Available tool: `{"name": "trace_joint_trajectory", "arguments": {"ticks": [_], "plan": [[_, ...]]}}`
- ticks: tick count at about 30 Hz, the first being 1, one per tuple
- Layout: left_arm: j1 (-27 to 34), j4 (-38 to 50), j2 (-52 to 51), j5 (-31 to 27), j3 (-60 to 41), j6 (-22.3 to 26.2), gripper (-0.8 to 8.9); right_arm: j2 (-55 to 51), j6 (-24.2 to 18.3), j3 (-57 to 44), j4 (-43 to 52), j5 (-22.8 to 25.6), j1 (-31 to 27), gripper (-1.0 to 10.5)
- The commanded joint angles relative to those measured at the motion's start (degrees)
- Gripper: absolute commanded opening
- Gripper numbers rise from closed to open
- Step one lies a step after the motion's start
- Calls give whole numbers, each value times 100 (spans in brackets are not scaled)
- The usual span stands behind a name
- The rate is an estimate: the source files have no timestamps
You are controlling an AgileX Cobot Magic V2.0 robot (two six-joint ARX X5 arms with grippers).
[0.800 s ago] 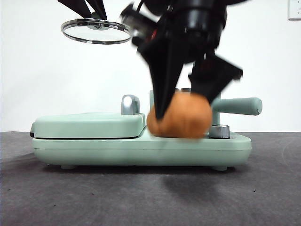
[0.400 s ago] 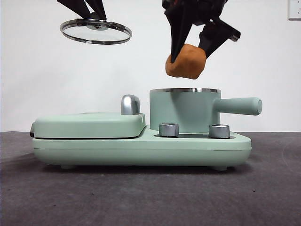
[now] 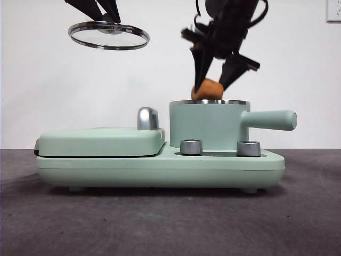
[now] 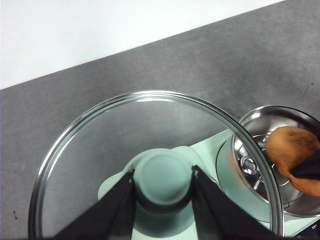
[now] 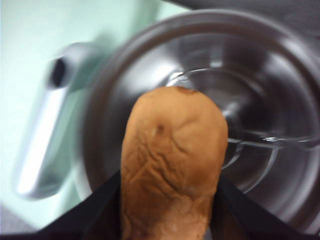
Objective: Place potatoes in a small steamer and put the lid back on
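Observation:
My right gripper (image 3: 217,85) is shut on the orange-brown potato (image 3: 208,89) and holds it at the steel rim of the mint-green small steamer (image 3: 205,124), its lower part inside. The right wrist view shows the potato (image 5: 172,165) between my jaws over the steamer's steel inside (image 5: 260,125). My left gripper (image 3: 105,17) is shut on the knob of the clear glass lid (image 3: 108,36) and holds it high, up and to the left of the steamer. The left wrist view shows the knob (image 4: 163,180) in my jaws, the lid's rim (image 4: 150,95) and the potato (image 4: 292,155) over the steamer (image 4: 260,165).
The steamer stands on a mint-green cooker base (image 3: 160,168) with two steel dials (image 3: 192,147) in front. A flat mint-green griddle cover (image 3: 101,141) with a chrome handle (image 3: 147,118) lies to its left. The steamer's straight handle (image 3: 269,120) sticks out to the right. Dark grey table (image 3: 160,224).
My right gripper lifted the potato from in front of the cooker to above the steamer and then lowered it to the rim. The left gripper with the lid has stayed still.

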Motion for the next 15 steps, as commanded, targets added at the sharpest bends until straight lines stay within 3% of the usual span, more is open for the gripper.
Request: {"name": "trace_joint_trajectory", "arguments": {"ticks": [1,8,13,15], "plan": [[-17,144,-7,28,221,39,24,306,98,184,11,-9,-28,93],[-22,155,-4,31,221,39,24,457,90,184,59,20,-42,95],[-22,153,-4,31,221,39,24,472,42,184,-15,35,-33,304],[-22,153,-4,31,221,37,24,472,2,184,-9,35,-33,333]]}}
